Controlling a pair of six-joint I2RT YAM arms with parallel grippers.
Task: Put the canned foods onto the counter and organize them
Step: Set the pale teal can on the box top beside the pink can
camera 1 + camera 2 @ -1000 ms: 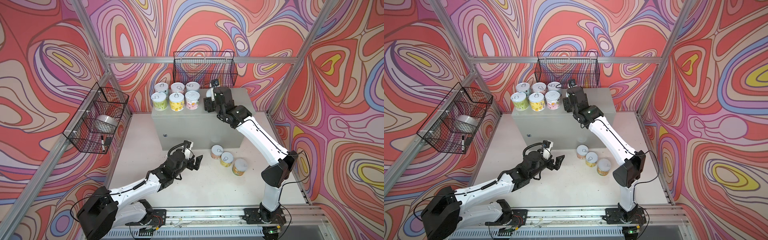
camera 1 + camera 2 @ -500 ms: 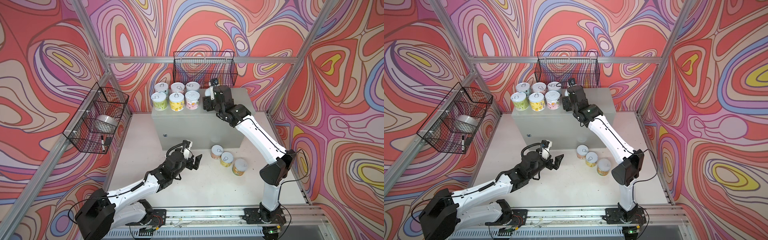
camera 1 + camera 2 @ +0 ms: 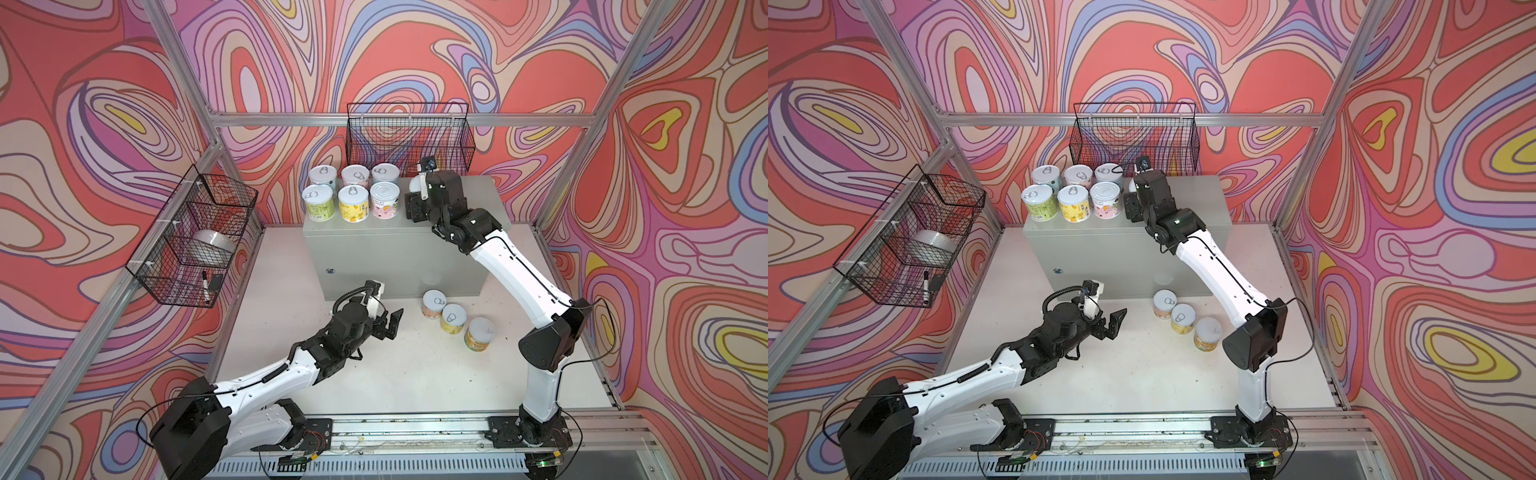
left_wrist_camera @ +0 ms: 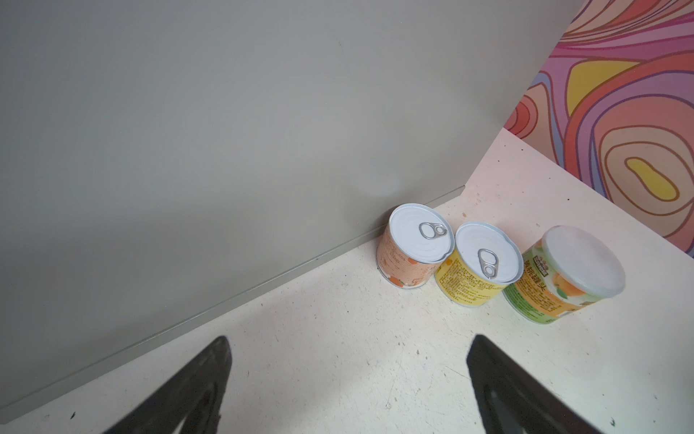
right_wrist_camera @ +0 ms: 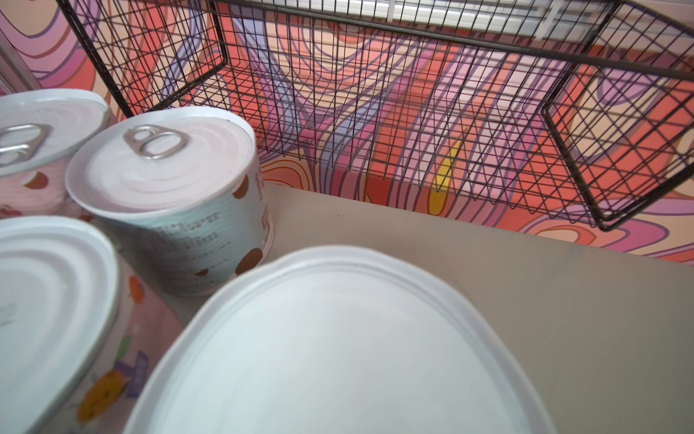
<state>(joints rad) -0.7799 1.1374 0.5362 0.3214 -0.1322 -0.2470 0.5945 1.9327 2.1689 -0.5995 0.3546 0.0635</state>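
Right claw (image 3: 415, 199) clamped on a seventh can (image 5: 338, 357) at the table (image 3: 469, 195) top, just beside six cans (image 3: 353, 195) in its back-left corner, where a skewed release could topple neighbours; left claw (image 3: 392, 324) wide open, empty, near three cans (image 4: 484, 259) at the table's foot.

Bright, even overhead light fills both top views, with soft shadows. In the left wrist view the fingers (image 4: 195, 390) blur; the yellow can (image 4: 477, 270) beyond them is sharp. In the right wrist view the nearest can (image 5: 338, 357) is unfocused, and lines bow at the edges.
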